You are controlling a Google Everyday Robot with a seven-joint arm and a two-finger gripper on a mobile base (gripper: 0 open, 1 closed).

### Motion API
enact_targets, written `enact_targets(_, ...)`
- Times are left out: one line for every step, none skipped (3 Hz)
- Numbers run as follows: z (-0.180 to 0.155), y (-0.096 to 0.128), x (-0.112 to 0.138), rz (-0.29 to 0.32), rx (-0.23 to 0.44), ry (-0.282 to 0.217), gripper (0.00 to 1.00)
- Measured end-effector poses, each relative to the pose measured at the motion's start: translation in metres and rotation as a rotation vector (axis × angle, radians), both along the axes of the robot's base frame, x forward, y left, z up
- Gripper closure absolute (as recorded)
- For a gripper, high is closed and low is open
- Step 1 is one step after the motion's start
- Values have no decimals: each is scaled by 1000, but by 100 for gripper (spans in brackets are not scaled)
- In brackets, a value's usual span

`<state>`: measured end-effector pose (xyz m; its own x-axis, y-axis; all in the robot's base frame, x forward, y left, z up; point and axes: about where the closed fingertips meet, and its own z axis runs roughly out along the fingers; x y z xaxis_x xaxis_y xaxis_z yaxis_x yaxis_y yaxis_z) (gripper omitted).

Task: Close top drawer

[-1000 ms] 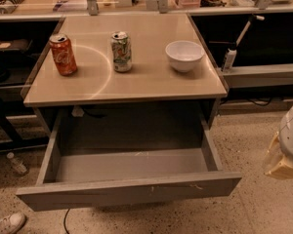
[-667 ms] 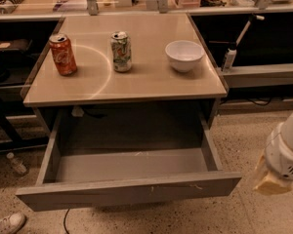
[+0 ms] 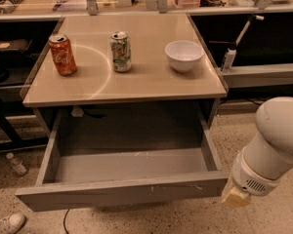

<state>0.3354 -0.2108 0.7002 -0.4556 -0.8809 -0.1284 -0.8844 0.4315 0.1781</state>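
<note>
**Inspector:** State the largest item and its position.

**Technician:** The worktop (image 3: pixel 136 84) was a tan slab on a grey cabinet and occupied the centre of the view. A pale arc curved across its surface near the two cans.

**Inspector:** Location of the top drawer?

**Technician:** The top drawer (image 3: pixel 122 193) sat directly beneath the worktop and was pulled far out toward the camera. Its grey floor and both side walls were exposed. The flat front bore small pale scratch marks right of centre.

**Inspector:** Arm position?

**Technician:** The white arm (image 3: pixel 278 130) entered from the right edge, low in the view, over the speckled floor (image 3: pixel 151 221).

**Inspector:** And the gripper?

**Technician:** The gripper (image 3: pixel 236 197) was at the arm's lower end, just beside the right-hand end of the drawer front. Its white housing and pale yellowish tip showed. Whether it was released or clenched could not be told. Contact with the drawer front could not be confirmed either.

**Inspector:** Items on the worktop?

**Technician:** Three, in a row, well apart. A white bowl (image 3: pixel 184 55) stood at the right. A green-and-white can (image 3: pixel 121 51) stood upright at the centre. A red can (image 3: pixel 62 54) stood upright at the left.

**Inspector:** Anything smaller?

**Technician:** A clear plastic bottle (image 3: pixel 15 164) lay on the floor left of the drawer. The toe of a white shoe (image 3: pixel 7 224) showed at the lower left corner.
</note>
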Motion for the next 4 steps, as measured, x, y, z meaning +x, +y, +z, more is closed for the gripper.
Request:
enact_targets(-19,16,1,5,41,41,100)
enact_targets(-20,17,1,5,44,45,100)
enact_targets(-24,17,19,-46,47,-5,100)
enact_targets(-29,18,46,-84,45,-50,100)
